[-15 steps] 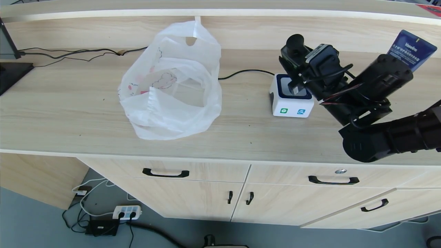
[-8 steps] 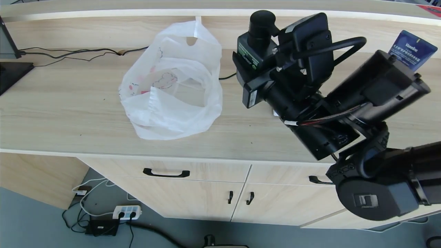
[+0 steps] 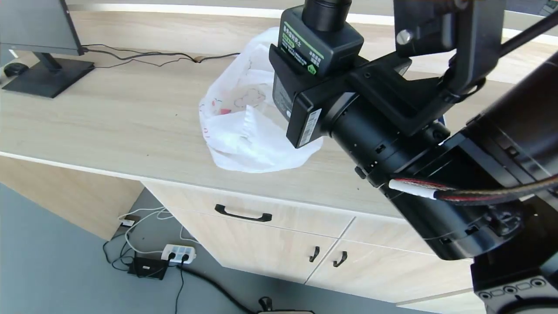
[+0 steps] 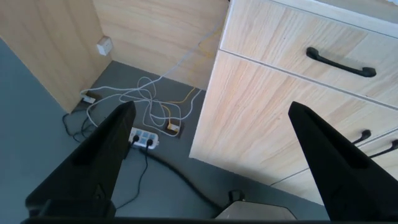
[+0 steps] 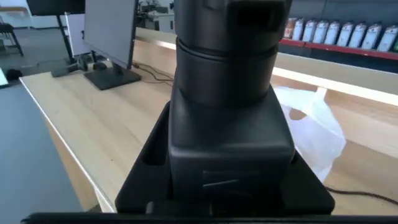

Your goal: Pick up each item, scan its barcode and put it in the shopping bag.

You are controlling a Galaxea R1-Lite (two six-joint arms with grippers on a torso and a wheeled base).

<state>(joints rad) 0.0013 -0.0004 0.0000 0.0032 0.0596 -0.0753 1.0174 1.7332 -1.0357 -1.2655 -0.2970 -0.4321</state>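
Right arm's swung the black bottle [image 3: 318,48] up and across toward the shopping bag [image 3: 244,135], and the head camera panned too. The right gripper [image 3: 322,83] is clamped on the bottle, with the bag just below and beyond it. Scanning's probably done, drop-in still left. The left wrist view adds the left gripper [image 4: 211,168], spread wide and empty, down by the cabinet drawers [image 4: 298,87].

Green label [image 3: 303,46] with small white print on black bottle [image 3: 340,43], unreadable, white barcode sticker [image 3: 310,126] below it
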